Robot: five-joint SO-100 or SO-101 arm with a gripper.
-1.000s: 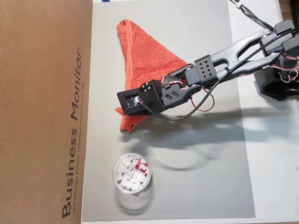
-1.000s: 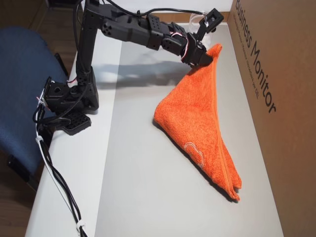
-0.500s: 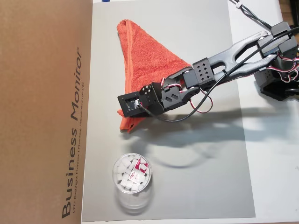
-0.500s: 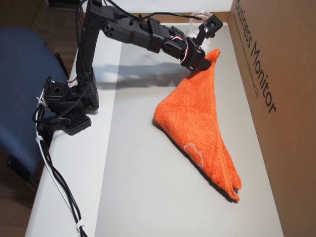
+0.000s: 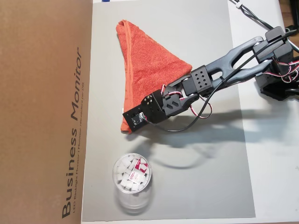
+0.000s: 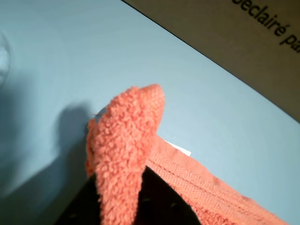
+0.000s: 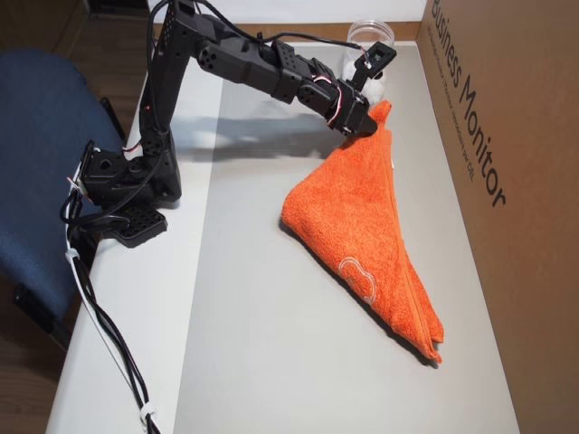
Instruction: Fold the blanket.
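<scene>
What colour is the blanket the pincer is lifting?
Orange-red terry cloth with a stitched hem; the blanket shows best in an overhead view, one corner raised by the pincer.

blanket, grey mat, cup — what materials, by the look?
Blanket: terry cloth, likely cotton; looped pile and stitched hem show in the wrist view. Grey mat: smooth matte sheet, probably plastic or rubber, can't tell. Cup: clear plastic, see-through wall showing white pieces inside.

The arm is built from matte black plastic links, one with a perforated plate of small round holes. Red, white and black servo leads loop beside the joints. Black cables leave the base toward 6 o'clock, bundled with white ties.
</scene>
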